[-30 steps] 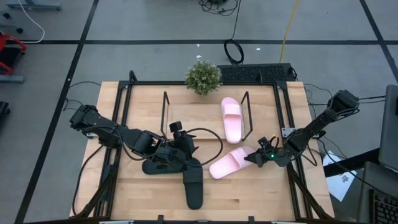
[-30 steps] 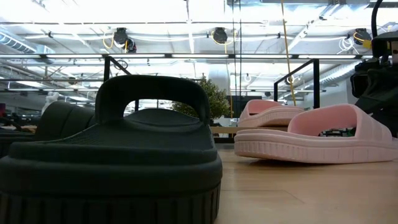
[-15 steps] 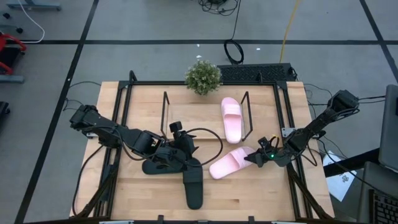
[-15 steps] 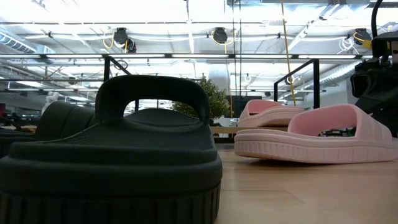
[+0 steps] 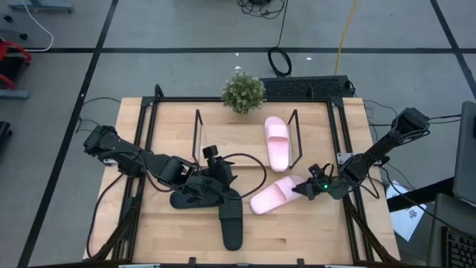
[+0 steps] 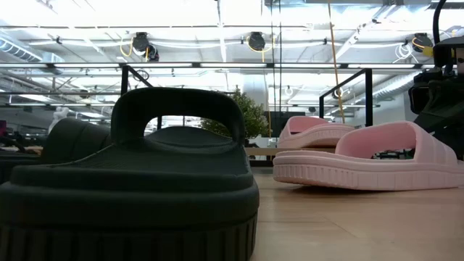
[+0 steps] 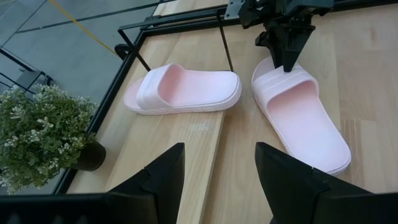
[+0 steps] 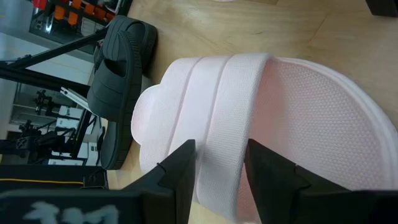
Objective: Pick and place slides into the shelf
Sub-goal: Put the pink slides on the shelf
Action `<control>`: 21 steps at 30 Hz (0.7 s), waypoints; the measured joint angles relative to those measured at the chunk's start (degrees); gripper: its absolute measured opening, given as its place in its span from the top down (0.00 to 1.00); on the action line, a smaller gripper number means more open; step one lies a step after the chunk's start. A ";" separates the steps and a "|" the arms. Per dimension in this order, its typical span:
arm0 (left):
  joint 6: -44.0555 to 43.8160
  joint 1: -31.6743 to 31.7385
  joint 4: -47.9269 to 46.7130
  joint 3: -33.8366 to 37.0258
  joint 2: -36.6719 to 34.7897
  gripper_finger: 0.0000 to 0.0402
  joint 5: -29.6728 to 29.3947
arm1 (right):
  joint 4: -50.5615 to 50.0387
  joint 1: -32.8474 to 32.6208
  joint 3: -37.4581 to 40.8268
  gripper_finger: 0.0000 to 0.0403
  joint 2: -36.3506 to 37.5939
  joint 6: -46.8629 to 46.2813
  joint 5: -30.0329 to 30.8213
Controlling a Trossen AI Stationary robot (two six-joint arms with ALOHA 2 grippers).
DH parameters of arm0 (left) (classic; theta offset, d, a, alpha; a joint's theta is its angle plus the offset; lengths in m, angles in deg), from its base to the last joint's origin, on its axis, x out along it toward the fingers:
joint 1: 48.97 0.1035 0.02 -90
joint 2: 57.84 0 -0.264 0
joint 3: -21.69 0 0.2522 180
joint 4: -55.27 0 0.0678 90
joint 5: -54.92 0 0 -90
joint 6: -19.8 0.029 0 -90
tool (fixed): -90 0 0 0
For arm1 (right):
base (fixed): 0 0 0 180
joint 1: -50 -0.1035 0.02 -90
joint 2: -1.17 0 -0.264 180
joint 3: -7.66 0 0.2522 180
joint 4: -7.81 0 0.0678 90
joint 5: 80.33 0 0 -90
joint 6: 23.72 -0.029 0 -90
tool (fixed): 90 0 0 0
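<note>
Your right pincer (image 5: 306, 189) sits open astride the strap of the pink slide (image 5: 277, 195) lying on the bench (image 5: 312, 238) just outside the shelf (image 5: 245, 138). Close off-centre and it may slip free. Your left pincer (image 5: 199, 187) hovers open over a black slide (image 5: 195, 198).

Your left arm reaches across the table from the left edge toward the centre; its dark two-finger left gripper (image 5: 216, 181) hovers well above the table, fingers (image 7: 155, 180) spread apart with a clear gap between them. Your right arm slants down from the right edge; its dark right gripper (image 5: 303, 189) is low, fingers (image 8: 177, 171) parted.
</note>
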 joint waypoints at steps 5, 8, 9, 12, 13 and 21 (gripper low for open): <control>0.02 0.02 0.02 0.00 0.00 0.51 0.00 | 0.00 -0.01 0.00 0.68 0.00 -0.04 0.00; 0.04 0.02 0.02 0.00 0.00 0.51 0.00 | 0.00 -0.01 0.00 0.68 0.00 -0.13 0.00; 0.04 0.00 0.02 0.00 0.00 0.51 0.00 | 0.00 0.00 0.00 0.68 0.00 -0.17 0.00; 0.04 0.02 0.01 0.00 0.00 0.51 0.00 | 0.00 -0.01 0.00 0.68 0.00 -0.17 0.00; 0.04 0.02 0.00 0.00 0.00 0.51 0.00 | 0.00 -0.01 0.00 0.68 0.00 -0.17 0.00; 0.00 0.02 0.02 0.00 0.00 0.51 0.00 | 0.00 -0.01 0.00 0.70 0.01 -0.22 -0.09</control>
